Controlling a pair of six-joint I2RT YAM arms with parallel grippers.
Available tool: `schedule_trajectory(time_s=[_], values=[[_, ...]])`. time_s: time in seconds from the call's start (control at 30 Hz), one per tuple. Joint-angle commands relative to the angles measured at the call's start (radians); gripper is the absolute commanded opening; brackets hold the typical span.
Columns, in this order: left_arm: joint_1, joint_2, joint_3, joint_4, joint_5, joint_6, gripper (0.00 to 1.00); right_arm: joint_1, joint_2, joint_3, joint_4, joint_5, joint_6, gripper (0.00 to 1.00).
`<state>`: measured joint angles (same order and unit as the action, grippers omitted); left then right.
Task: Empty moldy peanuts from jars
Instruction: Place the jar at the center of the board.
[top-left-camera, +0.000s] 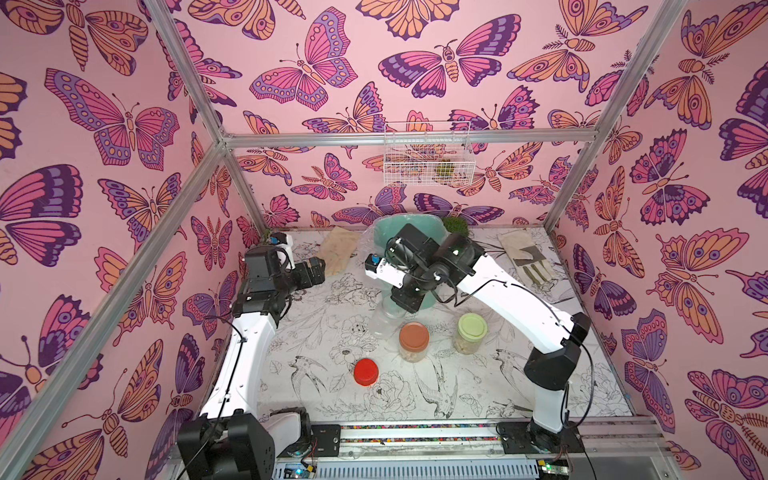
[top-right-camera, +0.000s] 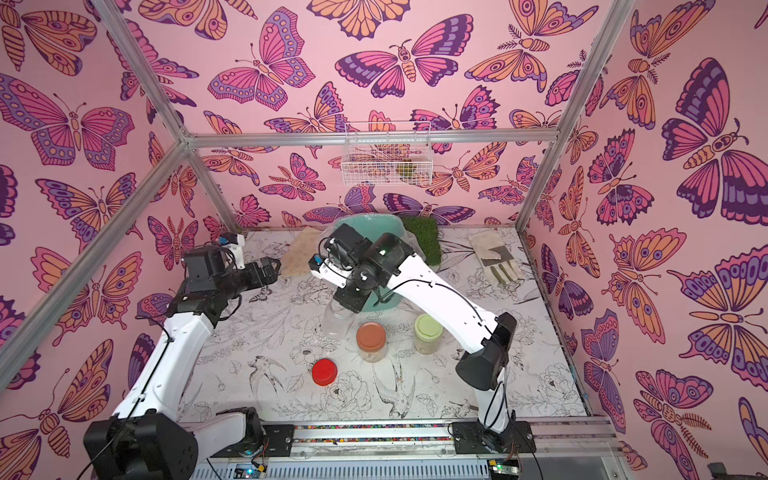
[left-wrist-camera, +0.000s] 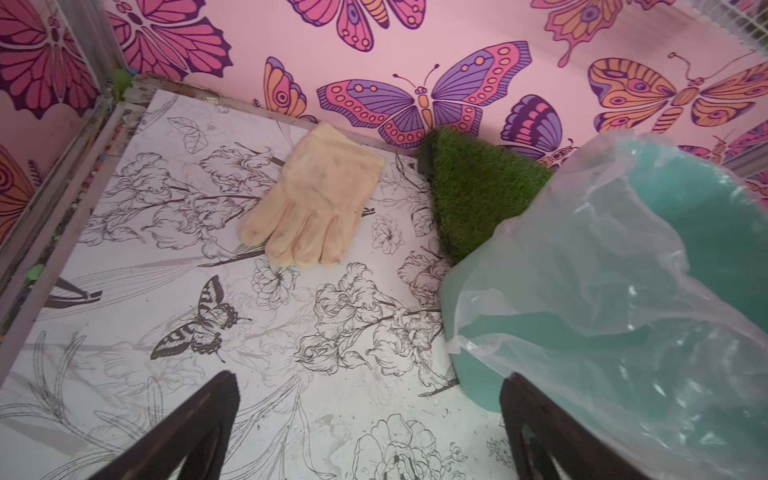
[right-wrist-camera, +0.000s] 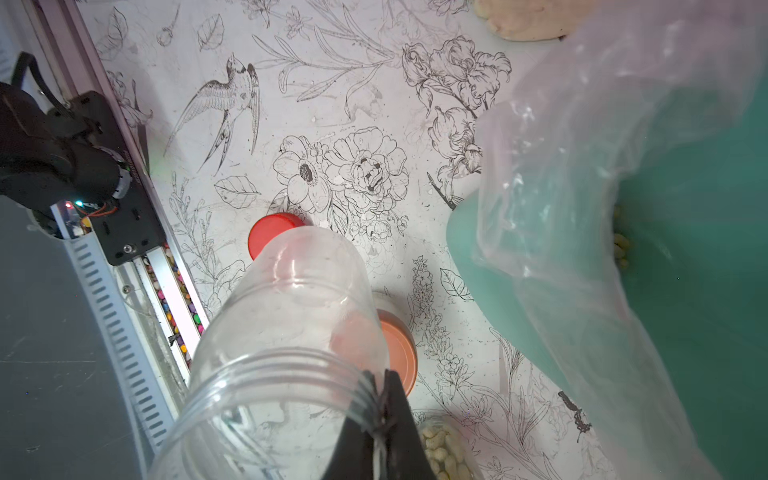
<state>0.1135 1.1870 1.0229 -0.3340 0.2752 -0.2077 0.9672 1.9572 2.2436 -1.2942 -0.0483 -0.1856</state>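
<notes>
Right hand (right-wrist-camera: 380, 384) on empty jar (right-wrist-camera: 291, 299) over flower-printed tabletop (top-left-camera: 332, 399), butterfly walls (top-left-camera: 332, 62) around

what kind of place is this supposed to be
Probably a staged robot test booth: butterfly-print walls on an aluminium frame, with a left arm and right arm bolted to a front rail.

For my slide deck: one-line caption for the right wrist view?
Right gripper pinches the rim of an empty clear jar beside the teal bin; red lid lies nearby.
</notes>
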Motion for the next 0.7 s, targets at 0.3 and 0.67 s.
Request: schedule_trajectory(time_s=[0.3, 0.67], values=[[0.023, -0.007, -0.075, 0.029, -0.089, 0.022, 1.0, 0.077, 0.172, 0.051, 0.055, 0.159, 0.113, 0.0], [0.029, -0.032, -0.115, 0.035, -0.071, 0.016, 1.0, 0.105, 0.322, 0.087, 0.115, 0.212, 0.187, 0.02]])
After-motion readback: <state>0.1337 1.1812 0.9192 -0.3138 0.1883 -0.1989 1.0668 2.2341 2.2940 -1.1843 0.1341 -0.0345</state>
